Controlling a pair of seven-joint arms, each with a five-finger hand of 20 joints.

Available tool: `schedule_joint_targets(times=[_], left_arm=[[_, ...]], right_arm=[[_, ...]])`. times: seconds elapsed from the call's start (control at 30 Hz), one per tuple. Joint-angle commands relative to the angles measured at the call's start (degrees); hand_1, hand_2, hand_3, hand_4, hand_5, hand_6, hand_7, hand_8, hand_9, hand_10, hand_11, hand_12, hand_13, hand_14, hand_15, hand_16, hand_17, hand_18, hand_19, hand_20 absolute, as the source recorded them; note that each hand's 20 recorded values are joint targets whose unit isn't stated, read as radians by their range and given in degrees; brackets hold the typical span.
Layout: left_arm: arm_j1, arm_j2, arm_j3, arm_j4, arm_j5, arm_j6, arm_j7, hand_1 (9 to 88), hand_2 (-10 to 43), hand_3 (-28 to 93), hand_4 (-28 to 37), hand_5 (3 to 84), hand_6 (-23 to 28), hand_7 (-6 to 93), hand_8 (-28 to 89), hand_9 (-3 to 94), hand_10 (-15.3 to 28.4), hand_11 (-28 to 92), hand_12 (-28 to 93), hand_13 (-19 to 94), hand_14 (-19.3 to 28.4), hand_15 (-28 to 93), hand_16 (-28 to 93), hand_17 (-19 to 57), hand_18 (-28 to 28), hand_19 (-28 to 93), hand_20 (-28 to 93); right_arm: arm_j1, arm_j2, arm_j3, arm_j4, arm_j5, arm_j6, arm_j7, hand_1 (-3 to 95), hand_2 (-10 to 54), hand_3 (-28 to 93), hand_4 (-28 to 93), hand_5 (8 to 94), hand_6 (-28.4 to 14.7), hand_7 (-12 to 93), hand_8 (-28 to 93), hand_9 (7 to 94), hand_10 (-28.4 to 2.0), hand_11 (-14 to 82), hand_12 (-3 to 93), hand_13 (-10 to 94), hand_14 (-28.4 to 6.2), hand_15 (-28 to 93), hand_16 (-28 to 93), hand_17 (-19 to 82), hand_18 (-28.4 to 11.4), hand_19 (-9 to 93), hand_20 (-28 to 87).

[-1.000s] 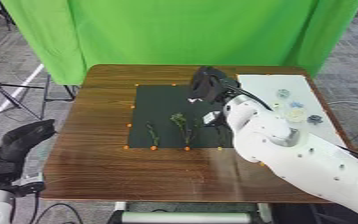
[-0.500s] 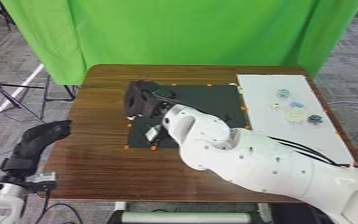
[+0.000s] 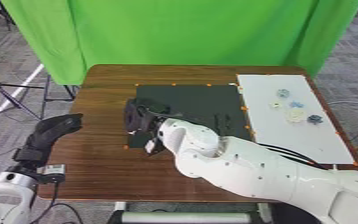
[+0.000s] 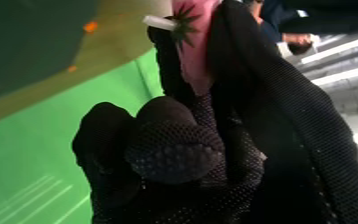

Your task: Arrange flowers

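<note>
flowers point(image 3: 295, 116) (some bluish) on white board point(image 3: 286, 134)

A pink flower point(image 4: 190, 57) with green sepals is held in the right robot hand point(image 3: 142, 115); dark stems point(image 3: 227, 121), then pale flowers point(image 3: 295, 115), lie rightward.

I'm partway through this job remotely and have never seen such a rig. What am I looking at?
It's a two-armed white robot at a brown wooden table. The head view looks forward and down from its head; the other current picture comes from its right wrist.

On the table lie a dark rectangular sheet with thin dark stems and a white rectangular sheet with small pale and bluish flowers.

The black-gloved right robot hand pinches a pink petal-like piece with green leaflets. The black-gloved left robot hand is off to the table's left.
</note>
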Motion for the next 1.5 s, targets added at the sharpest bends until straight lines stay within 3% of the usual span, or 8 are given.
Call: schedule_joint_targets(times=[0.03,0.23,0.37,0.77,1.5], left_arm=[[-0.6,-0.17,0.96,0.07,0.42,-1.48,-0.14,31.0,-1.6,47,-7.4,45.8,8.3,10.4,-4,39.9,18.3,21,10,31,21.0,28,-3,3.2,16.4,17,16],[-0.9,-0.33,1.56,0.03,0.63,-1.72,-0.18,28.3,-3.9,57,-11.8,44.4,5.9,13.1,-5,39.8,16.7,20,11,31,20.1,25,-3,3.1,16.3,16,16],[-1.7,-0.28,2.23,0.44,0.72,-2.22,-0.24,27.4,-5.9,63,-15.9,42.8,3.3,17.8,-7,39.9,14.9,18,11,32,18.8,21,-2,3.3,16.2,15,16],[-1.8,-0.63,2.49,0.29,0.71,-2.41,-0.27,27.1,-8.5,69,-20.2,41.6,1.2,23.8,-11,40.4,12.3,17,11,33,17.4,17,0,3.8,15.9,12,16],[-1.9,-0.92,2.60,0.27,0.81,-2.96,-0.28,27.2,-9.5,70,-21.7,41.3,0.8,28.1,-13,40.9,11.7,19,10,34,17.0,16,1,4.2,15.7,11,17]], right_arm=[[0.3,-1.2,-1.9,2.2,-2.1,-0.7,0.0,65.4,-9.5,52,-13,77.4,1.3,23,4,84.0,-9.8,2.3,28.6,89,-1.5,65,32,60,-13.7,93,63],[1.6,-1.7,-2.9,3.9,-4.3,-0.3,-0.4,62.8,-9.5,55,-14,76.7,2.0,24,3,84.0,-9.3,2.2,28.7,89,-1.3,65,32,60,-13.5,93,63],[1.7,-1.9,-2.6,4.9,-4.6,-0.2,0.2,61.1,-9.5,57,-15,76.4,2.5,25,3,84.0,-9.1,2.0,28.6,89,-1.2,65,31,60,-13.4,93,62],[2.0,-1.8,-2.8,7.6,-6.2,-0.7,0.6,59.6,-9.5,59,-16,76.4,3.2,25,4,83.7,-8.8,1.7,28.2,90,-1.0,64,31,60,-13.3,93,62],[2.6,-1.1,-2.7,8.1,-6.6,-2.3,0.8,56.1,-9.5,62,-14,74.1,3.4,24,5,80.9,-9.3,4.2,26.0,90,-1.2,63,32,59,-13.5,93,62]])
